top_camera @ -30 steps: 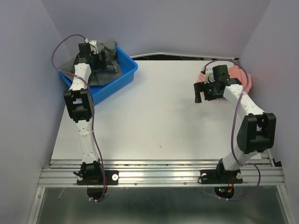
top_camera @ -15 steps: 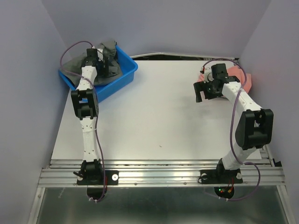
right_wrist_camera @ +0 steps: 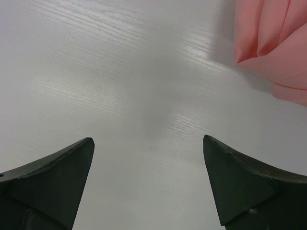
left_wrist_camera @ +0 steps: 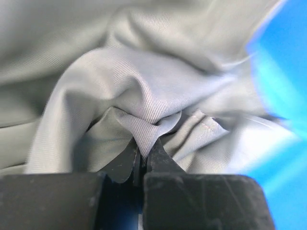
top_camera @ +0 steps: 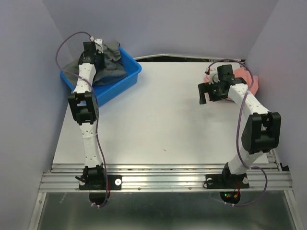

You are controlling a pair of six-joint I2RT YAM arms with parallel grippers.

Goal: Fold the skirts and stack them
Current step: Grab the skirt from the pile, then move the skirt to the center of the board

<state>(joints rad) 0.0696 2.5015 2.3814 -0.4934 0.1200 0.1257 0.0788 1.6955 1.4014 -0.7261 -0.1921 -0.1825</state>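
The dark grey skirt (top_camera: 113,71) lies crumpled in the blue tub (top_camera: 130,78) at the back left. My left gripper (top_camera: 99,53) reaches into the tub from above. In the left wrist view its jaws (left_wrist_camera: 144,149) are shut on a pinched fold of the grey skirt (left_wrist_camera: 148,91). The salmon-pink skirt (top_camera: 254,82) lies on the table at the back right, partly hidden behind my right arm. My right gripper (top_camera: 207,94) hovers just left of it, open, with only bare table between its fingers (right_wrist_camera: 147,139). A corner of the pink skirt (right_wrist_camera: 273,43) shows at the upper right of that view.
The tub's blue wall (left_wrist_camera: 283,72) stands right of the pinched cloth. The white table (top_camera: 158,120) spreads between the two arms. Lilac walls close in the left, right and back sides.
My left gripper dropped into the tub and closed from wide open onto a fold of the grey skirt. The right arm has barely shifted and stays open.
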